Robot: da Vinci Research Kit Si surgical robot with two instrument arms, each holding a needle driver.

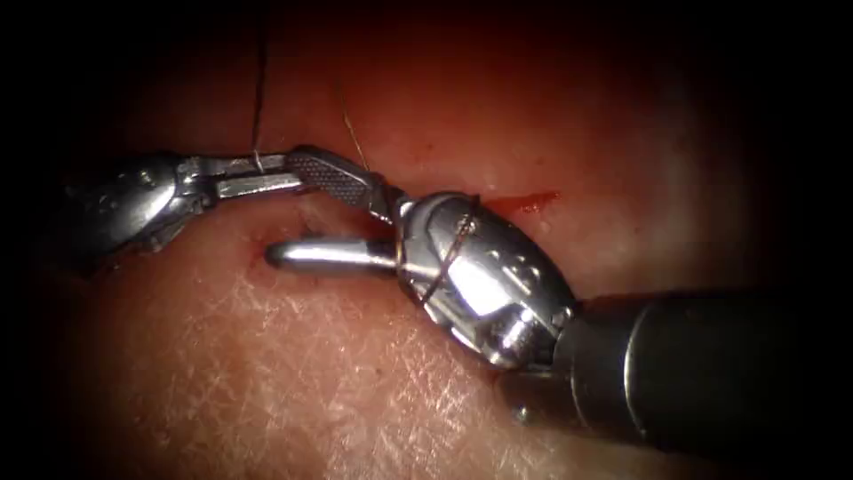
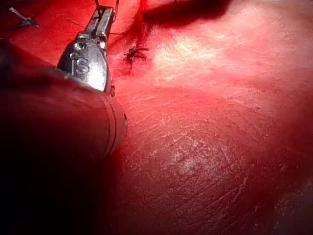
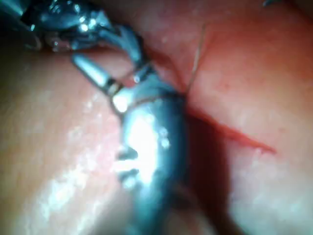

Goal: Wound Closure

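Steel right gripper (image 1: 298,209) comes in from the right with its jaws spread wide: the upper, ridged jaw reaches up to the left gripper (image 1: 267,173), the lower smooth jaw lies on the tissue (image 1: 267,373) at the cut (image 1: 529,203). It holds nothing, though thread (image 1: 449,253) is looped round its wrist. The left gripper's jaws are together on a dark thread that rises straight up from them. A second, paler strand climbs from beside the right gripper's upper jaw. Red fluid (image 1: 533,201) marks the cut to the right. I cannot make out the needle.
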